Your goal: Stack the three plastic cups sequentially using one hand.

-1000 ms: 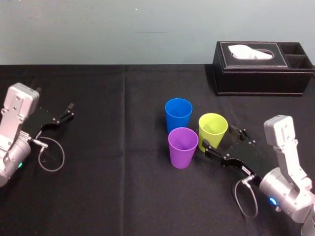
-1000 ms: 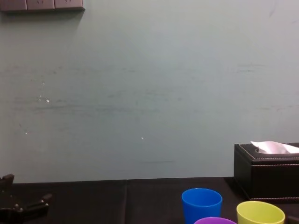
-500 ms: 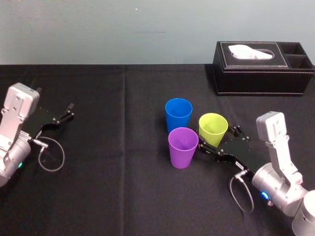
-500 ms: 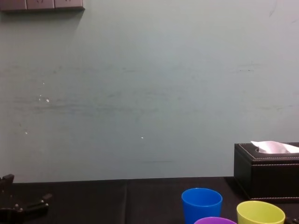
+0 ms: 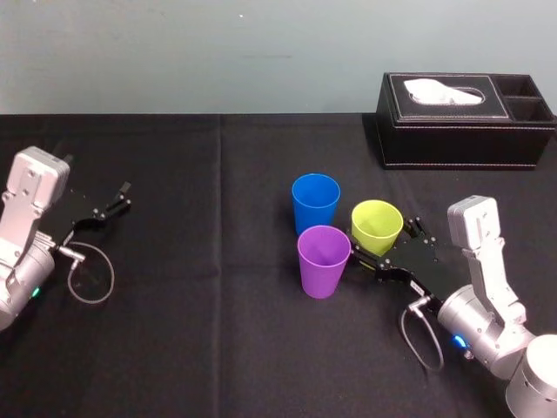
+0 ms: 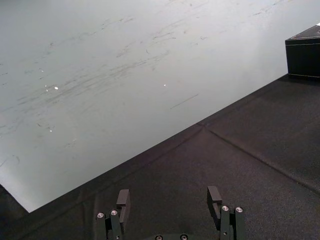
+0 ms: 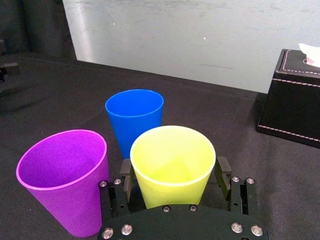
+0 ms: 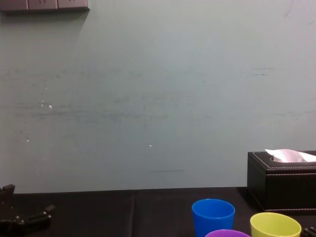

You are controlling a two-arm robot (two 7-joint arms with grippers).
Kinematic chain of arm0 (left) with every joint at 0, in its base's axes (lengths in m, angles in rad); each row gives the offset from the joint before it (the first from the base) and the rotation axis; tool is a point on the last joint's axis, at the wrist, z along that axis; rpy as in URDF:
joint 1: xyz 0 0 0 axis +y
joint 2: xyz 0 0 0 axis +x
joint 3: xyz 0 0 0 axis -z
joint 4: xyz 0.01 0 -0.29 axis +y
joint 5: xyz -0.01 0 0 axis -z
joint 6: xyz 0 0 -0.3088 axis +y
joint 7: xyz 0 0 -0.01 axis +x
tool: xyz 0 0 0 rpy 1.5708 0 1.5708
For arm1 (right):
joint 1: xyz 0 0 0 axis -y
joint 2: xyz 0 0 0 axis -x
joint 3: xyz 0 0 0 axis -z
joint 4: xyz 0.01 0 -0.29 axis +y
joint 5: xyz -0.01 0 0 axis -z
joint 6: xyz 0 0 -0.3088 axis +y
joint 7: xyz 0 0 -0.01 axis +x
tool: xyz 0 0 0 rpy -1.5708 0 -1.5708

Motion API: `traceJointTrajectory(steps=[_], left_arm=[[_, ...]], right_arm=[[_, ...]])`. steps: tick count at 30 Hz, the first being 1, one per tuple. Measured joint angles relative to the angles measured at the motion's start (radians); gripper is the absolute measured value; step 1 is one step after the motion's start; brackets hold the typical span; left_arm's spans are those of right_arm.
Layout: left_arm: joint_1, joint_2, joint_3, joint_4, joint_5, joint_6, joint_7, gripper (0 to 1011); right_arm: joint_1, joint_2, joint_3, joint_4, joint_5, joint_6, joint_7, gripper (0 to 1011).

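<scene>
- So, the right gripper straddles the yellow-green cup with its jaws apart, one on each side. I'd judge it is lined up for a side pinch and not yet closed.
- That cup stands upright on the table, just beside the purple cup and the blue cup. The near jaw sits in the gap toward purple — nudge risk.
- Left gripper is parked far left, jaws apart and empty, which fits a one-hand job.
- Tissue box is back right, well apart.
- Hidden: the gripper body covers the cup's base in the right wrist view, so pad contact can't be confirmed. The chest view cuts the cups off low — purple is just a rim.
</scene>
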Motion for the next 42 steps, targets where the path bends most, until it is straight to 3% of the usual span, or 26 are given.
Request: traceJointTrajectory(steps=[14,25,28,36,42], left_arm=[[0.0,0.0,0.0,0.0,0.0,0.0,0.0,1011],[0.0,0.0,0.0,0.0,0.0,0.0,0.0,1011],[0.0,0.0,0.0,0.0,0.0,0.0,0.0,1011],[0.0,0.0,0.0,0.0,0.0,0.0,0.0,1011],[0.0,0.0,0.0,0.0,0.0,0.0,0.0,1011]], right_arm=[[0.01,-0.037,0.022,0.019,-0.038,-0.01,-0.001,1003],[0.009,-0.034,0.02,0.018,-0.037,-0.009,-0.001,1003],[0.009,-0.033,0.02,0.017,-0.036,-0.008,-0.001,973],[0.008,-0.033,0.019,0.016,-0.034,-0.008,-0.001,781],[0.008,-0.032,0.018,0.016,-0.034,-0.008,-0.001,750]])
